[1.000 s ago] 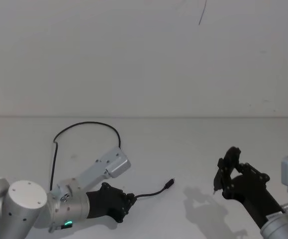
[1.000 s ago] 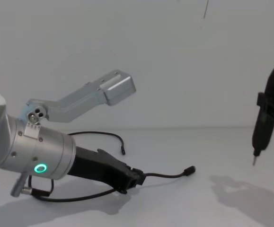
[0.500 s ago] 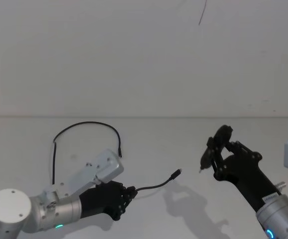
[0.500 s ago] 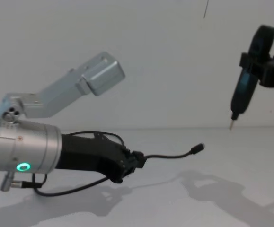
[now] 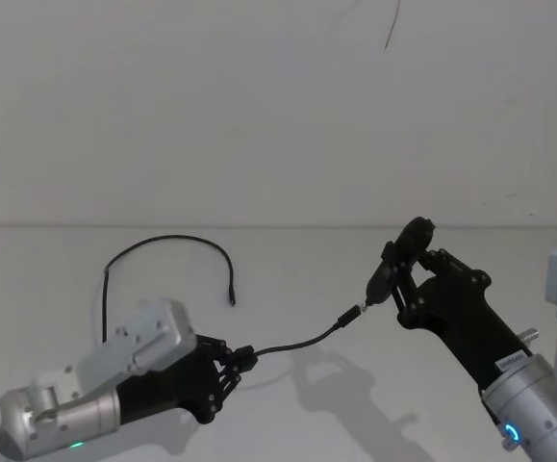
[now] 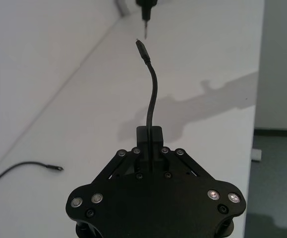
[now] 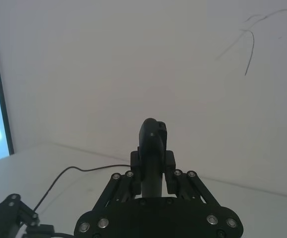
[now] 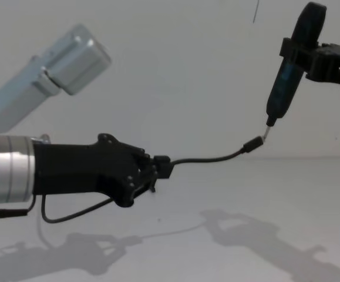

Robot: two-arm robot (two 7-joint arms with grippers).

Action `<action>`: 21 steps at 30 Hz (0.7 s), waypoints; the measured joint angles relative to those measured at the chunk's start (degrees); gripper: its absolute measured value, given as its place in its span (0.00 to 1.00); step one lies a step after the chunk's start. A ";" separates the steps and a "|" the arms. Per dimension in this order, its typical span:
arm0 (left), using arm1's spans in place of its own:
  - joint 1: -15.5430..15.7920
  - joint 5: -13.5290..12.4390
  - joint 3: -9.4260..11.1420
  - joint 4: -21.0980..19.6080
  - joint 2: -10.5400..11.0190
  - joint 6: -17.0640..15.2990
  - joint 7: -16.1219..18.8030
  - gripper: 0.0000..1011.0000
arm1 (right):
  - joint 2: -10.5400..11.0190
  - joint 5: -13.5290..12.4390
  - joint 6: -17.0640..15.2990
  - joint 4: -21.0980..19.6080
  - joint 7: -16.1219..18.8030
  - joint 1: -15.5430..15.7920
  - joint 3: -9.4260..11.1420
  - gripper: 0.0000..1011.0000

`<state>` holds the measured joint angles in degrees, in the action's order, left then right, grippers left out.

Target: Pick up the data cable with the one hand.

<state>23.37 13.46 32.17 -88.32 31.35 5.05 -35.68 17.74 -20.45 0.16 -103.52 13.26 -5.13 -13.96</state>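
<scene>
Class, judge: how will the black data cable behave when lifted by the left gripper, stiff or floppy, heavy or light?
Short lengths probably hold shape: the data cable arcs from the left gripper without drooping, up to the right gripper's pen-like tool. Its long remainder, looped on the table, will likely trail limply. It seems light: thin cord, small plug.

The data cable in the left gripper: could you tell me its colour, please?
The data cable is plain black; the chest view shows it best.

No text, number or sign can be read anywhere here.
</scene>
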 joint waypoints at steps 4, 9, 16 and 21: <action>-0.76 0.37 -0.68 -0.72 0.78 2.24 -0.47 0.05 | -0.36 -0.18 0.13 0.31 0.44 -0.39 0.03 0.26; -1.35 0.69 -1.23 -1.31 1.42 4.12 -0.86 0.05 | -0.62 -0.22 0.16 0.35 0.88 -0.69 0.17 0.26; -1.97 1.01 -1.75 -1.91 2.06 6.01 -1.25 0.05 | -0.56 -0.07 0.01 -0.96 1.16 -0.61 0.49 0.26; -2.23 1.14 -1.97 -2.13 2.33 6.79 -1.43 0.05 | -0.29 0.16 -0.31 -2.24 1.20 -0.10 0.85 0.26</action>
<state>21.14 14.60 30.21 -90.46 33.68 11.84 -37.11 17.45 -20.29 -0.15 -105.75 14.46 -5.23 -13.10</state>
